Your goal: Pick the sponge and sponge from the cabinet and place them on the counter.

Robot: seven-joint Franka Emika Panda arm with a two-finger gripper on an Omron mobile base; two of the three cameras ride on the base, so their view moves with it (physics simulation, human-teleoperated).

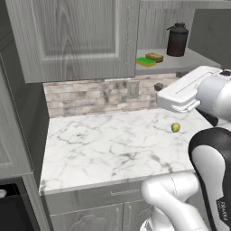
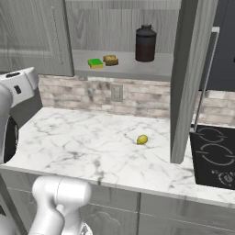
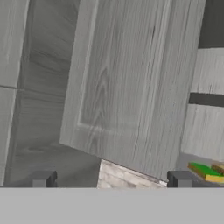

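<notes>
Nearest the base, the counter [image 1: 103, 144] carries a small yellow-green lemon [image 2: 142, 139] — not part of the job. Above it the gripper [image 3: 109, 181] hangs with fingertips [image 3: 43, 178] spread wide apart and nothing between them, aimed at the closed left cabinet door [image 3: 127, 83]. Further back, on the cabinet [image 1: 72, 36] shelf [image 2: 137, 69] in the open right bay, the green sponge [image 2: 95, 63] lies flat near the front edge, with the yellow-brown sponge [image 2: 110, 59] just beside it, maybe touching — hard to tell. A tall dark canister [image 2: 145, 43] stands on the same shelf, apart from the sponges, toward the stovetop [image 2: 215, 156] side. Step in hand looks like the reach to a first sponge, nothing yet placed. To do it well: swing the hand off the door toward the open bay, clear the door edge, take the green one first since it sits nearer, approach level over the shelf lip, and close across its short sides without nudging its neighbour.
</notes>
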